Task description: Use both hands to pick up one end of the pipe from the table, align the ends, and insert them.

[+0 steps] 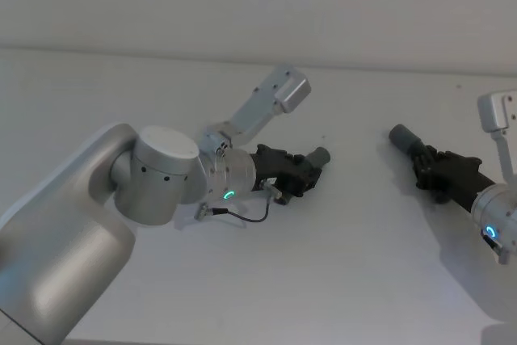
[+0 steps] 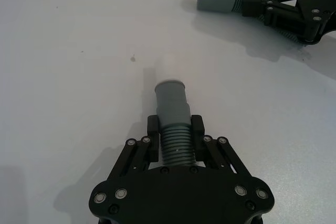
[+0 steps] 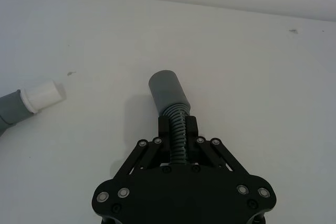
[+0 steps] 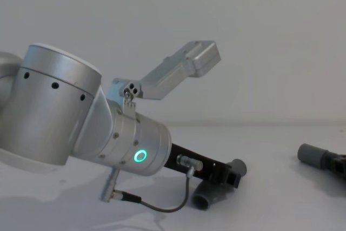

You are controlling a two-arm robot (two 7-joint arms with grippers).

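Centre of head view, the left gripper (image 1: 300,172) is clamped on the ribbed neck of the white-tipped pipe piece (image 2: 170,103). At the right edge, the right gripper (image 1: 440,175) is clamped on the ribbed neck of the grey socket piece (image 3: 168,90). The two mouths are well apart over the white table (image 1: 363,264), unjoined.
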